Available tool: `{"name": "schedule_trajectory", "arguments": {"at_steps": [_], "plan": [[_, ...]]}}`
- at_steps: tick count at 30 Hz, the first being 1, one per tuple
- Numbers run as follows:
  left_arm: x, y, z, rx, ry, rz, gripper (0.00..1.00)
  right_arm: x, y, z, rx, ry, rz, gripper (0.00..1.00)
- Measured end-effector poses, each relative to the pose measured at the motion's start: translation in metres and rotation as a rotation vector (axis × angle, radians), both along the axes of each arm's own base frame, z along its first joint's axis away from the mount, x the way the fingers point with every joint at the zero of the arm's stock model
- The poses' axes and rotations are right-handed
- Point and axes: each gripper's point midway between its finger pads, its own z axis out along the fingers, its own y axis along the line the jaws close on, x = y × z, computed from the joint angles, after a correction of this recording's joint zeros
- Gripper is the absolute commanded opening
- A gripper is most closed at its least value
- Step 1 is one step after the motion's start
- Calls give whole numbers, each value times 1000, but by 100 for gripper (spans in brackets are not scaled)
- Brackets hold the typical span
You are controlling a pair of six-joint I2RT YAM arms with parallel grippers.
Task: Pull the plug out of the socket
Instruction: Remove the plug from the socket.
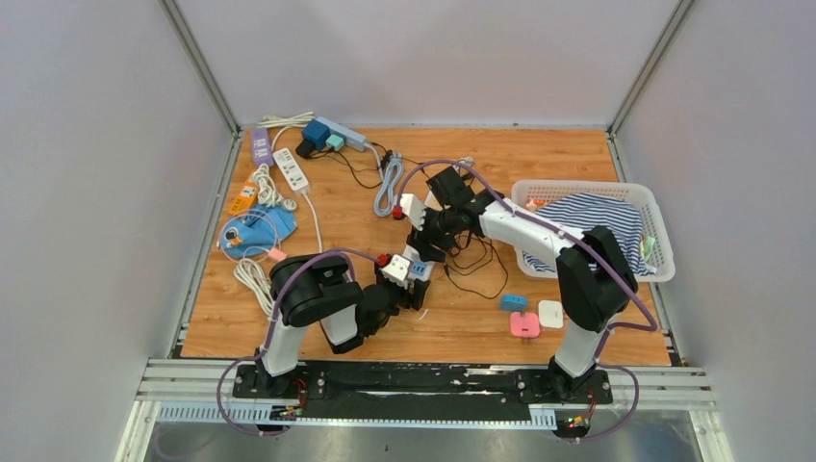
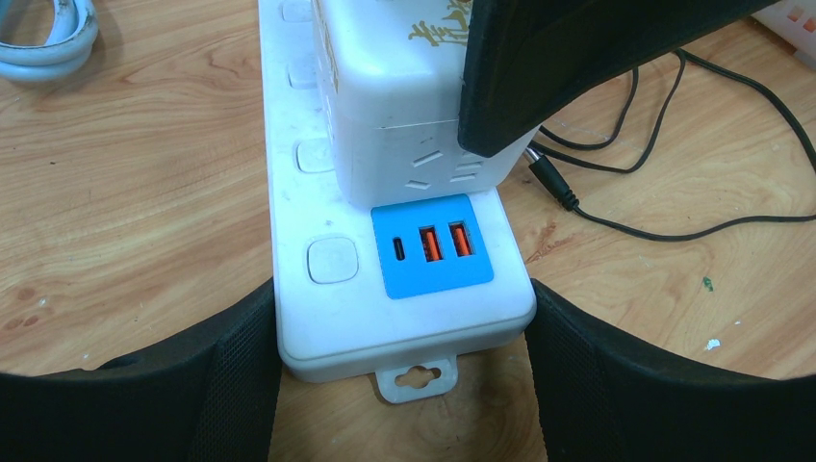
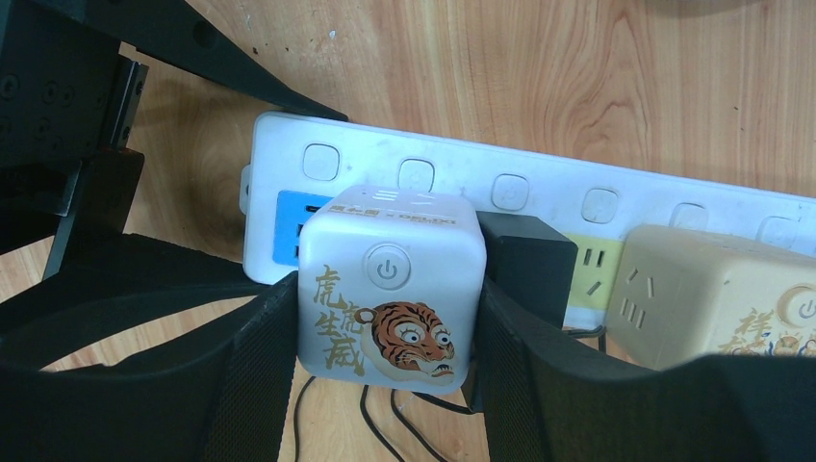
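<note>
Right wrist view: the tiger cube plug (image 3: 385, 294), seated in the power strip (image 2: 404, 322), is being clenched between the right jaws; the strip is being gripped between the left jaws, likely as anchor.

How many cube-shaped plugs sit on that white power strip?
2: a white cube between the right jaws, a beige cube further along. The strip leaves the view, so more may hide.
</note>
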Motion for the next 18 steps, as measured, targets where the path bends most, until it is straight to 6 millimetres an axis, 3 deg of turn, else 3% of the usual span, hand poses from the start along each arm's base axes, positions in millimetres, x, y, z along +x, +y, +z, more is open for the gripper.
{"name": "schedule_trajectory", "arguments": {"at_steps": [18], "plan": [[-3, -5, 0, -5, 4, -30, 0, -2, -8, 2, -11, 20, -20, 0]]}}
